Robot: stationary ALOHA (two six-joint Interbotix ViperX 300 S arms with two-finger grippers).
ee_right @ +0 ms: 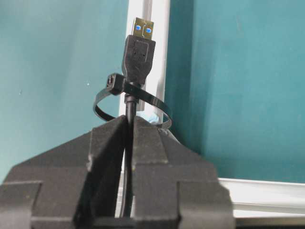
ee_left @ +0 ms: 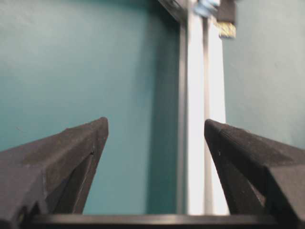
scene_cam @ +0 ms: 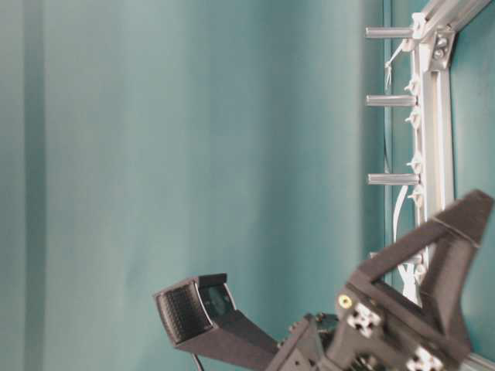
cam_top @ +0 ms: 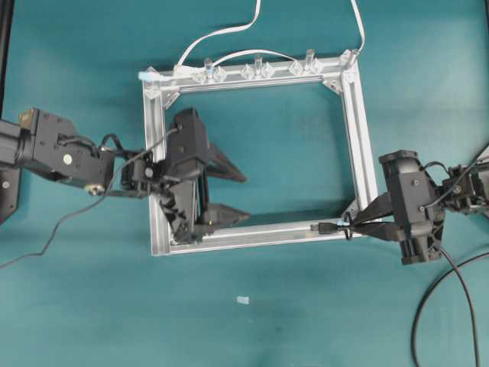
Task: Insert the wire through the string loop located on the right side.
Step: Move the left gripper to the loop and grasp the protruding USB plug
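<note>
The plug (ee_right: 139, 50) of the wire (ee_right: 127, 143) is already through the loop (ee_right: 131, 102), which sits at the frame's (cam_top: 252, 233) near right corner. The right claw (ee_right: 127, 131) is clamped on the wire just behind the loop. The left claw (cam_top: 233, 195), spread wide and empty, hangs over the frame's left side, pointing along the near bar; next, I judge, it must reach the plug and pull.

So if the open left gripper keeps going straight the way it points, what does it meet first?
Probably the small black-and-silver plug of the thin black wire, poking past the black string loop. The left gripper points along the silver aluminium frame bar, and nothing else lies in that line, though depth is unclear.
</note>
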